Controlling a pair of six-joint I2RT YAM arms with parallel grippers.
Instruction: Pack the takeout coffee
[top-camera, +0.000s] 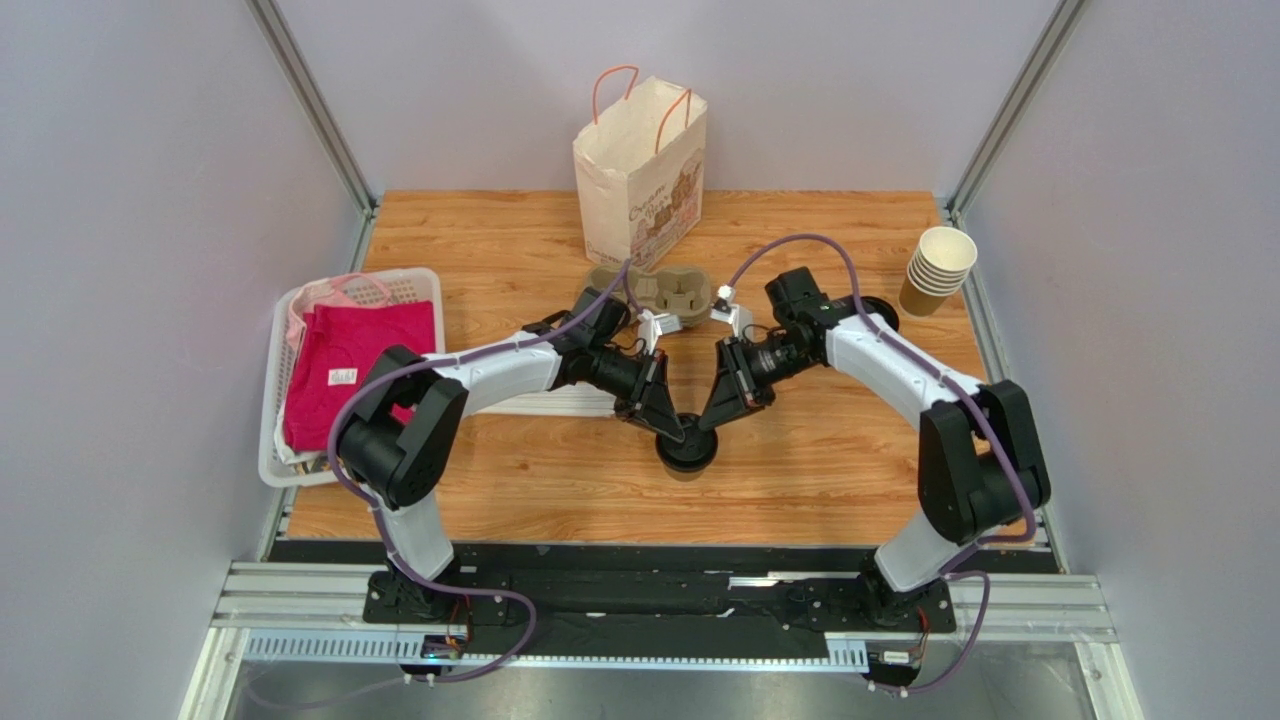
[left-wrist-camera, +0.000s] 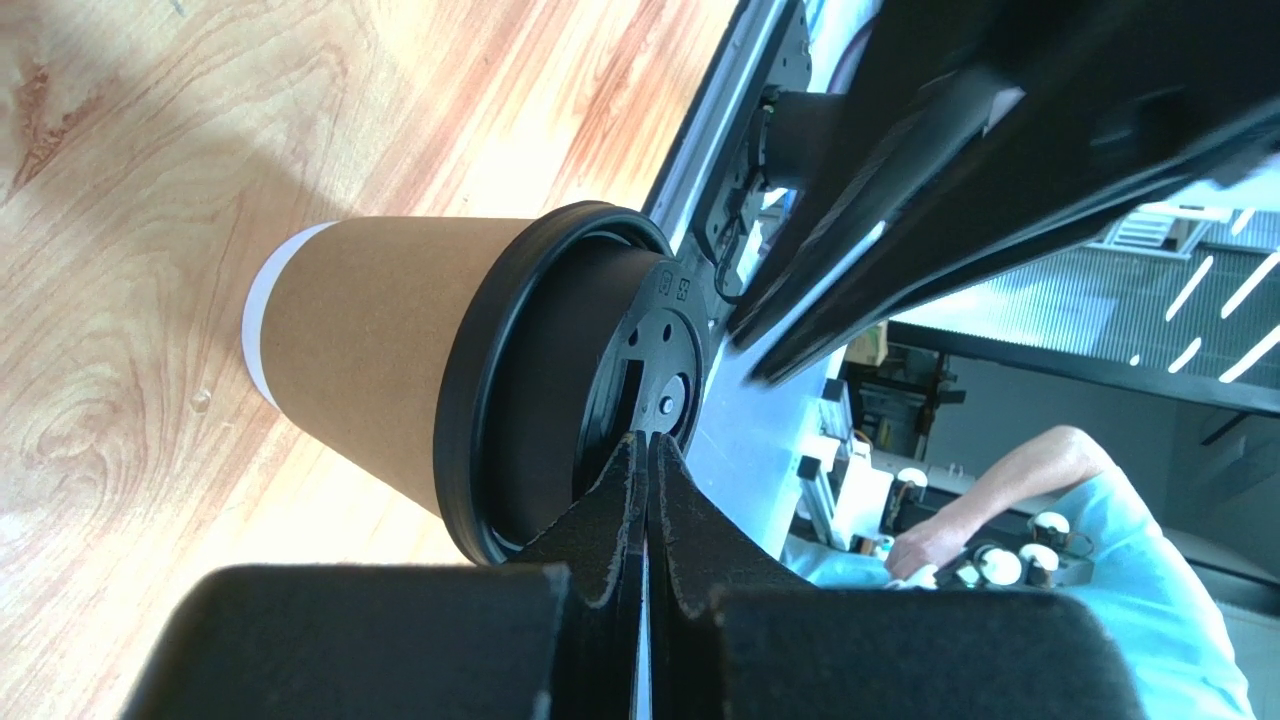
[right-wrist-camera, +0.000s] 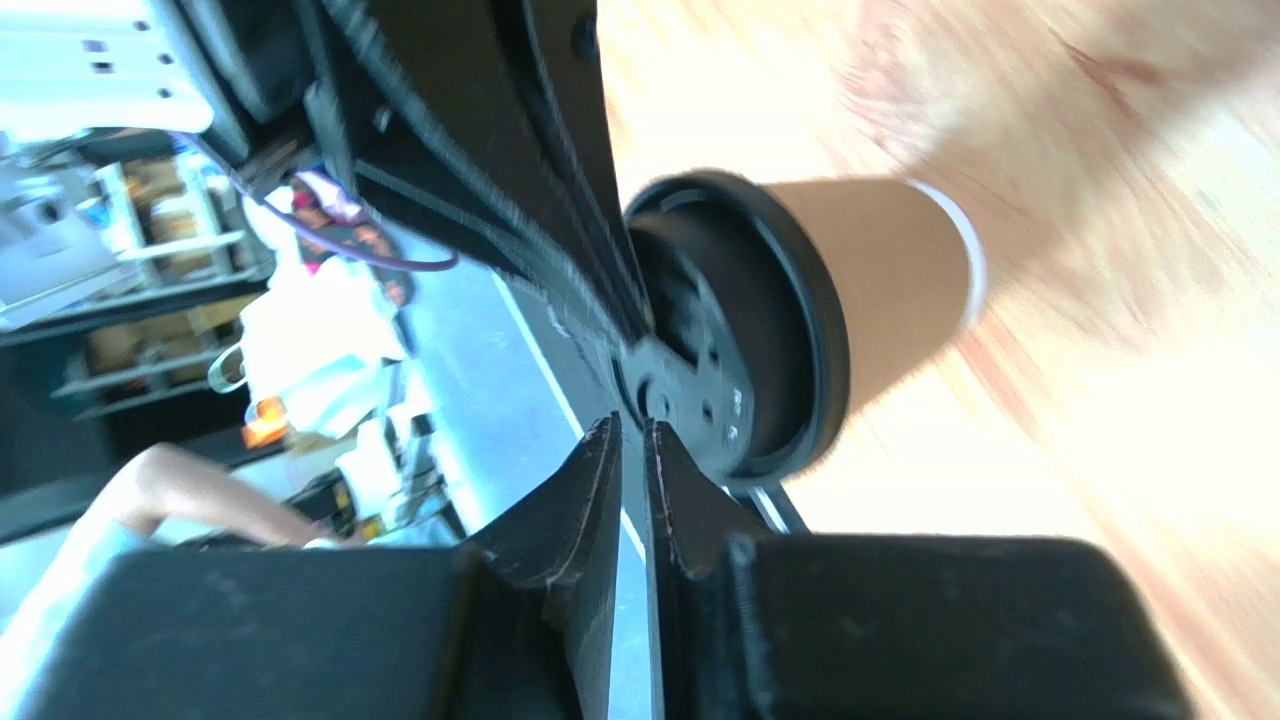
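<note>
The takeout coffee (left-wrist-camera: 383, 353) stands upright on the table (top-camera: 511, 240), under both claws' tips. Light, thin-walled, dents easily; black lid (left-wrist-camera: 549, 375) prob. only pressed on, so grip the body below the rim, gently. Left claw (left-wrist-camera: 646, 450) tips together touching the lid, holding nothing. Right claw (right-wrist-camera: 631, 435) a slit apart, empty.

Wooden table (top-camera: 496, 240) holding a paper bag (top-camera: 639, 173) at the back, a cardboard cup carrier (top-camera: 684, 288) just before it, stacked paper cups (top-camera: 939, 270) far right, a white basket (top-camera: 376, 279) at the left edge, and a lidded takeout coffee (top-camera: 688, 450) near the front.
</note>
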